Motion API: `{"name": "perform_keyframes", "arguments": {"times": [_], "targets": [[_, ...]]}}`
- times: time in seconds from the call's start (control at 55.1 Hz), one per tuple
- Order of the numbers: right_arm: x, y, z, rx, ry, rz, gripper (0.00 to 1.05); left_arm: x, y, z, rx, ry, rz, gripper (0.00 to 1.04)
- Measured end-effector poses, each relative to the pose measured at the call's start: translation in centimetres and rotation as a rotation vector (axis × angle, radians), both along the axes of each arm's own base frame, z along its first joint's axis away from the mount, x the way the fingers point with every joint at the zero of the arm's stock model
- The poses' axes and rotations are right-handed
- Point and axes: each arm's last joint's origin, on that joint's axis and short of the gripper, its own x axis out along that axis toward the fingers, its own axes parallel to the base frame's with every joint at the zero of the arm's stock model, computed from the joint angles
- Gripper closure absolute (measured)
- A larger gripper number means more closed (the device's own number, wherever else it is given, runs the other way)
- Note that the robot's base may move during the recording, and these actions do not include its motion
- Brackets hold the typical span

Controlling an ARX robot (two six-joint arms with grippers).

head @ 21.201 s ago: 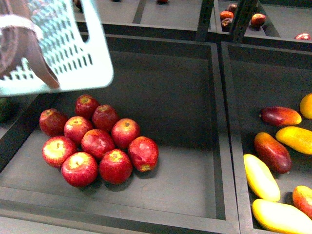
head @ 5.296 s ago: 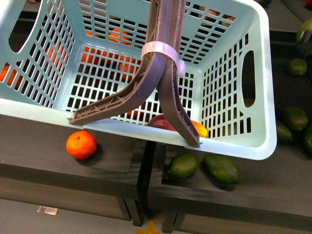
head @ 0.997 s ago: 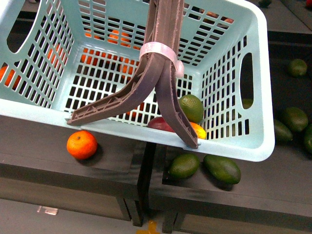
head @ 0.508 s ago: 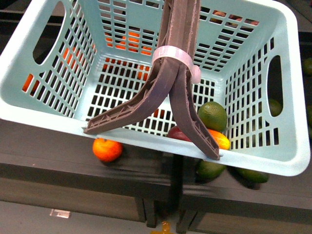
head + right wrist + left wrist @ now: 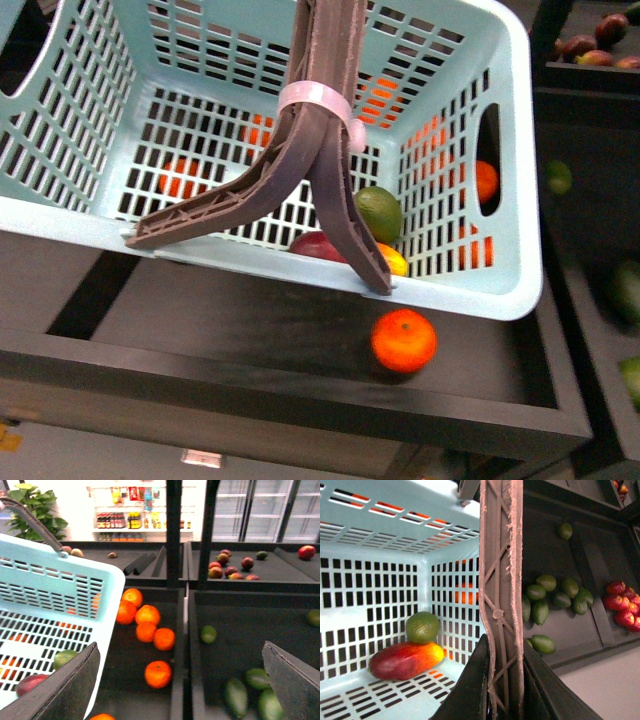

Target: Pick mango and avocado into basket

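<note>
The basket (image 5: 500, 290) is pale teal with lattice walls; its handles (image 5: 320, 150) are brown, bound by a white tie (image 5: 315, 100); inside the basket, the mango (image 5: 405, 659) runs dark red into orange-yellow and the avocado (image 5: 422, 626) is dull green; beside the basket, the tangerines (image 5: 145, 622) are bright orange on dark grey trays (image 5: 300, 645).

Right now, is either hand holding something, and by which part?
The left hand holds the pale teal plastic lattice basket by its brown handles. The right hand is open, holding nothing.
</note>
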Motion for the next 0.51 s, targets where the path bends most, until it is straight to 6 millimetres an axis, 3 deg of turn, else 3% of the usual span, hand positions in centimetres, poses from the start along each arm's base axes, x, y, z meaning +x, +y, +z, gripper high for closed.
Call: {"name": "perform_keyframes", "arguments": {"times": [0.508], "targets": [[0.0, 0.0, 0.01, -0.001, 0.0, 0.0, 0.08, -0.11, -0.1, 0.04, -0.006, 0.002, -0.007, 0.93]]}}
